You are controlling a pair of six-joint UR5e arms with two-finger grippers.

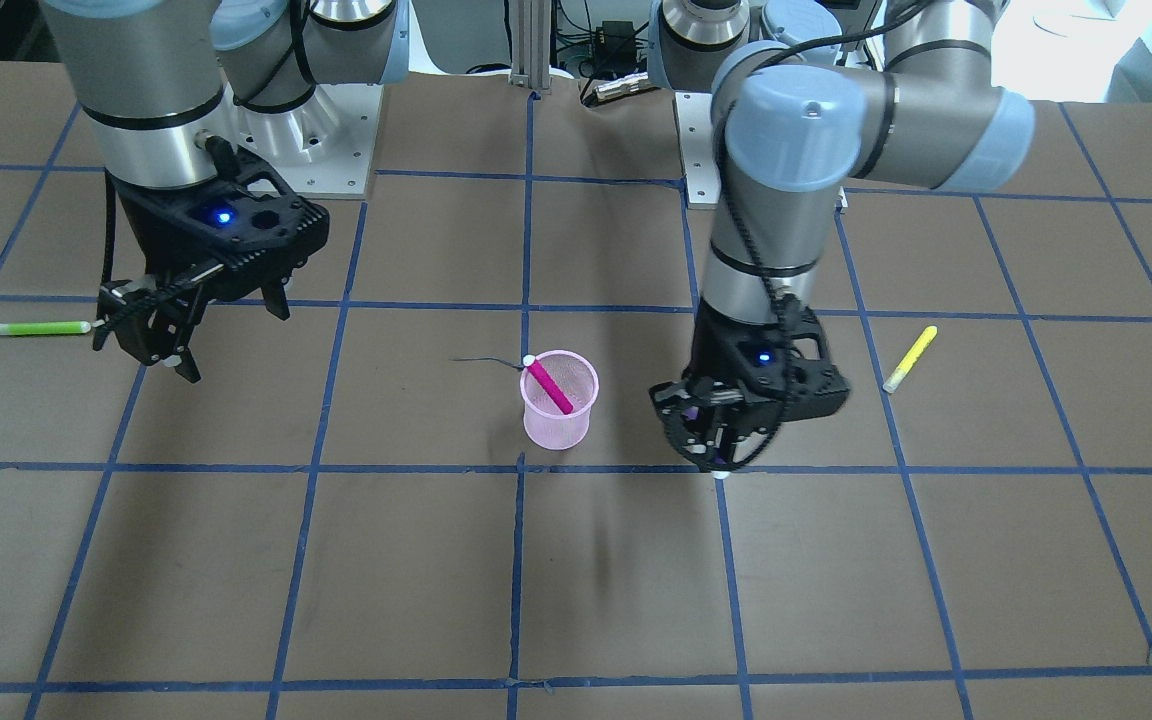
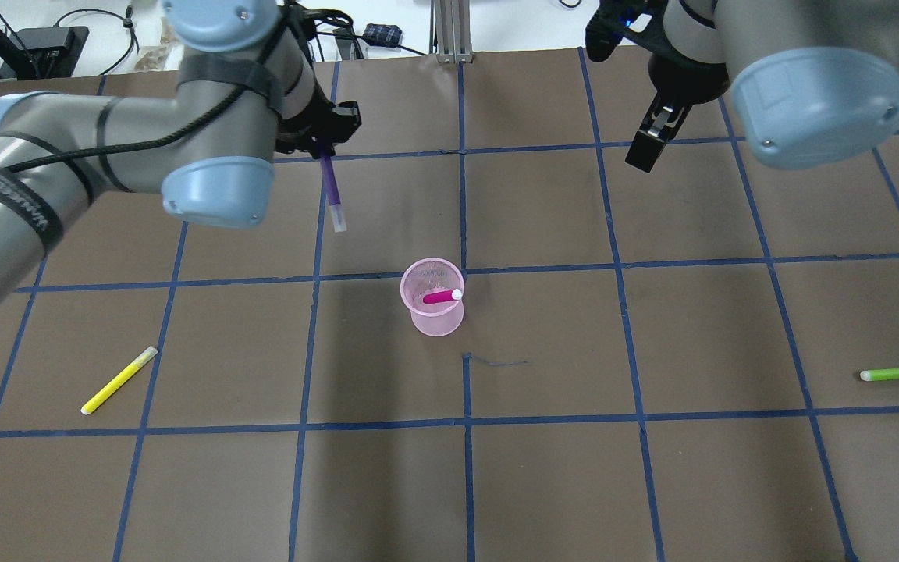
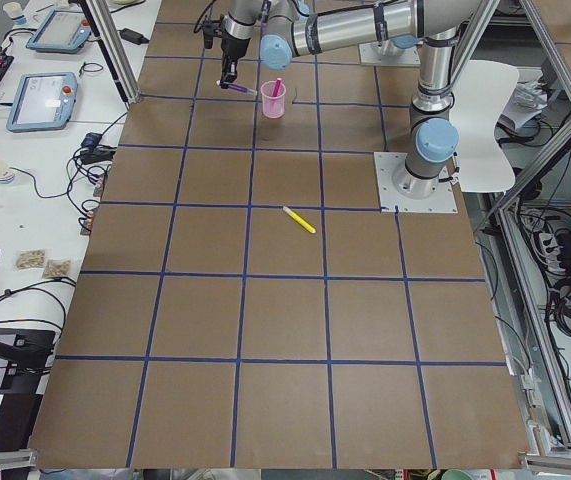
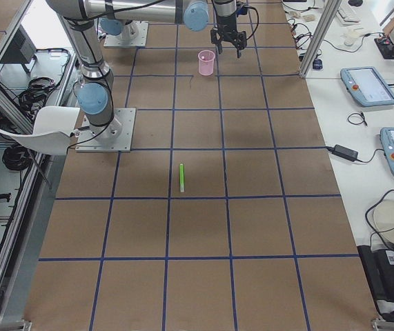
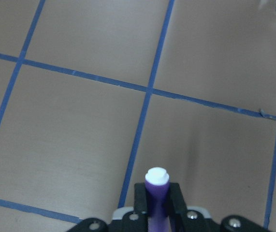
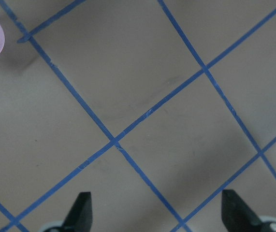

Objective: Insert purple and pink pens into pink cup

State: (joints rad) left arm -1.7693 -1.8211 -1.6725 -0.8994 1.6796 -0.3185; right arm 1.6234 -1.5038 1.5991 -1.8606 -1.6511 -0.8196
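The left hand is clamped on the purple pen, its white tip pointing down at the worktop. Seen from overhead, the pink cup stands well apart at that hand's five o'clock, with the pink pen leaning inside. The right hand hangs spread wide and empty at the cup's two o'clock.

Even bright overhead light; soft shadows on table; wrist views slightly blurred.
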